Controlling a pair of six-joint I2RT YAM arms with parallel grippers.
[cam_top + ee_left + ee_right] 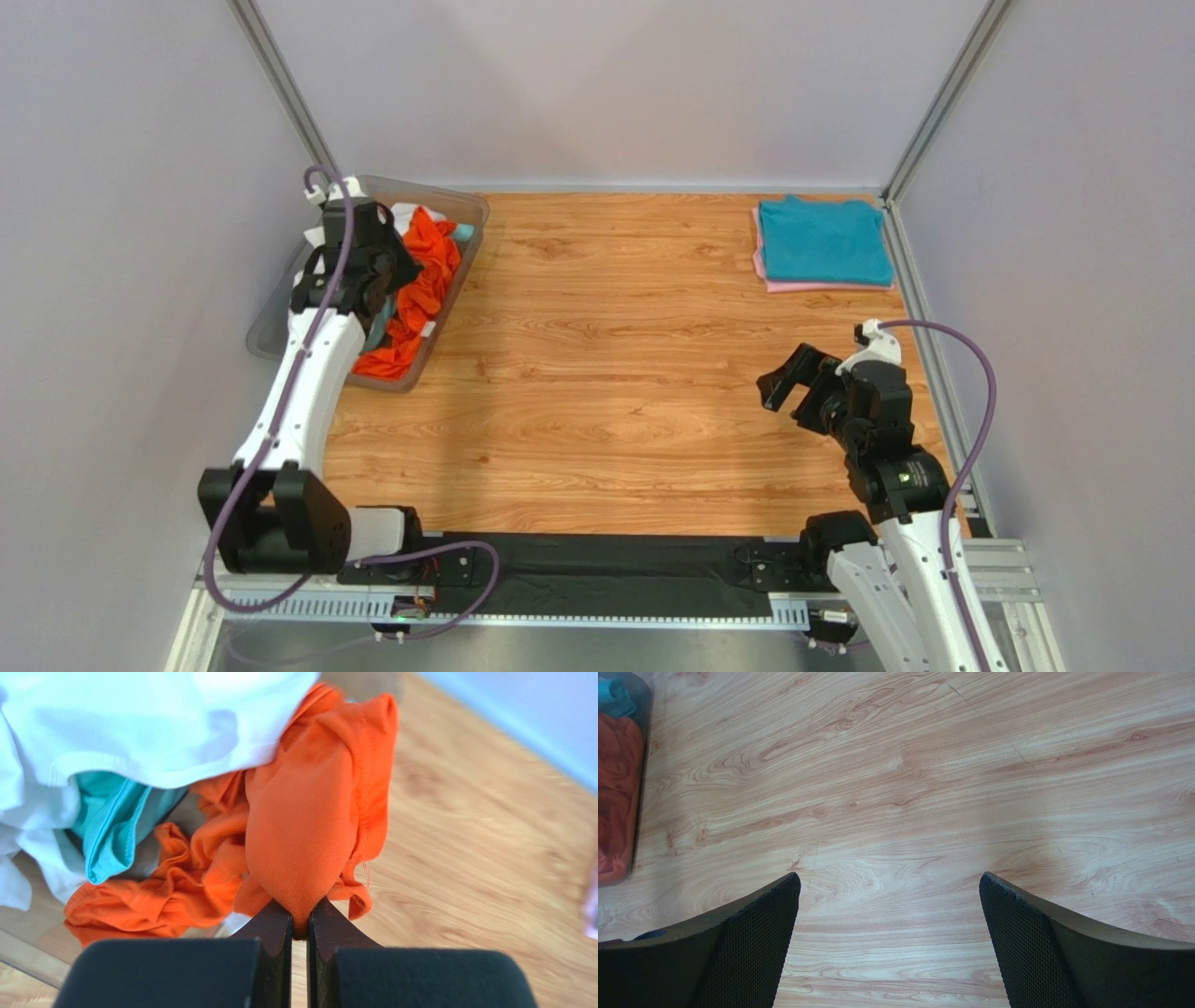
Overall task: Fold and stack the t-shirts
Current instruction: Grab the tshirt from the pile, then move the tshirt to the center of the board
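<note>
A crumpled bright orange t-shirt lies in the clear bin at the table's far left, with a white shirt and a teal shirt bunched beside it. My left gripper is raised above the bin, shut on a fold of the orange t-shirt. A folded teal t-shirt lies on a folded pink one at the far right corner. My right gripper hovers open over bare wood at the right, holding nothing; in the right wrist view its fingers stand wide apart.
The bin's long side runs along the table's left edge, its near corner showing in the right wrist view. Metal frame posts and grey walls bound the table at left, right and back. A black strip lies along the near edge between the arm bases.
</note>
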